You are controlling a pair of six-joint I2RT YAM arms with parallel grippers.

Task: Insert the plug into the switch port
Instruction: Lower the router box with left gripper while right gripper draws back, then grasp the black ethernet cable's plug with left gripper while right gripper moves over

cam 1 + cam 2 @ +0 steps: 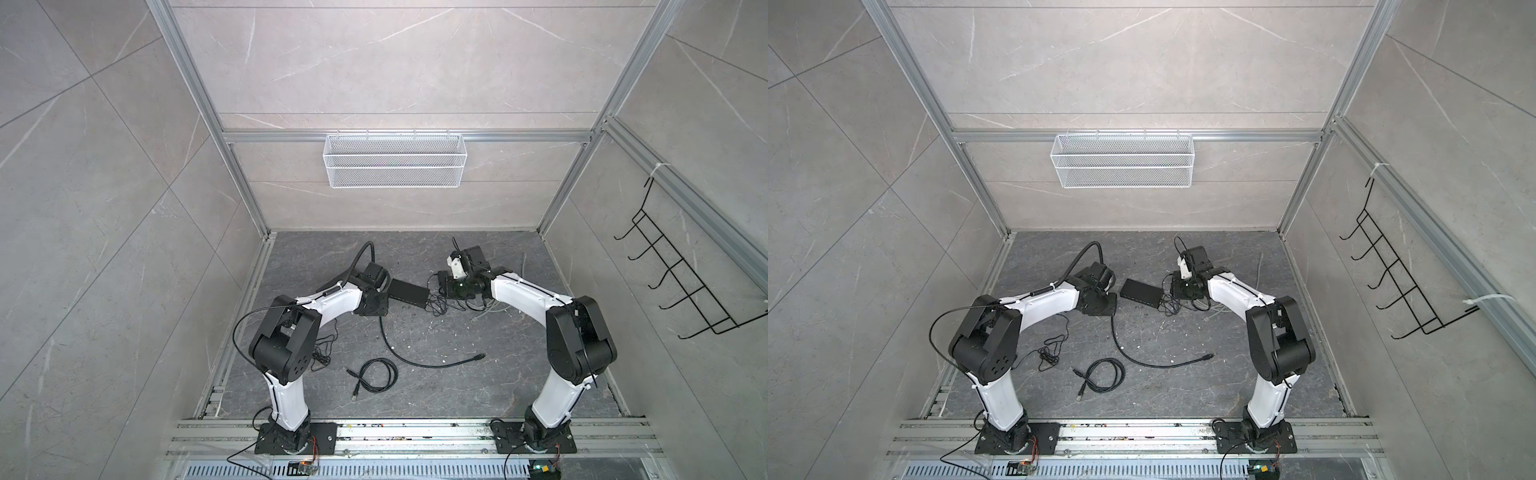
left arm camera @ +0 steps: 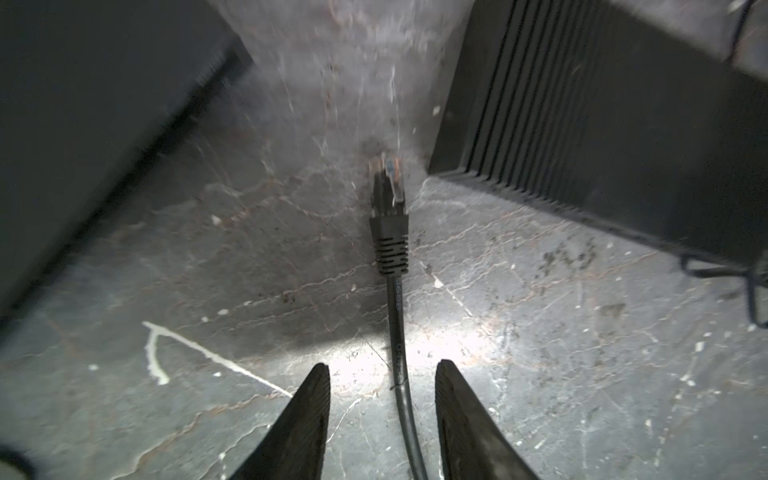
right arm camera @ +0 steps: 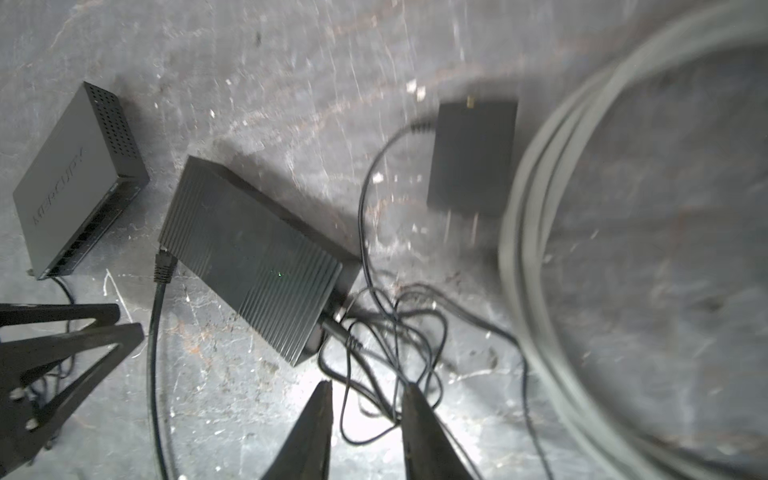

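left gripper [image 2: 382, 363] stands part open, astride the black cable [image 2: 397, 316] without pinching it. plug [image 2: 390, 199] lies on the floor [image 2: 208, 270] just beside the ribbed box [image 2: 582, 124], between it and the switch [image 3: 70, 174]. i judge i should close behind the boot [image 2: 390, 249], lift, then square it to the ports [image 3: 83, 245]. my right gripper [image 3: 368, 385], fingers [image 3: 316, 436] apart, hovers over tangled thin wires [image 3: 395, 332] nearby.

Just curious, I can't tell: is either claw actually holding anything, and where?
Nothing is gripped. The left gripper, open, straddles the black cable behind its plug; the right gripper hangs open over thin wires.
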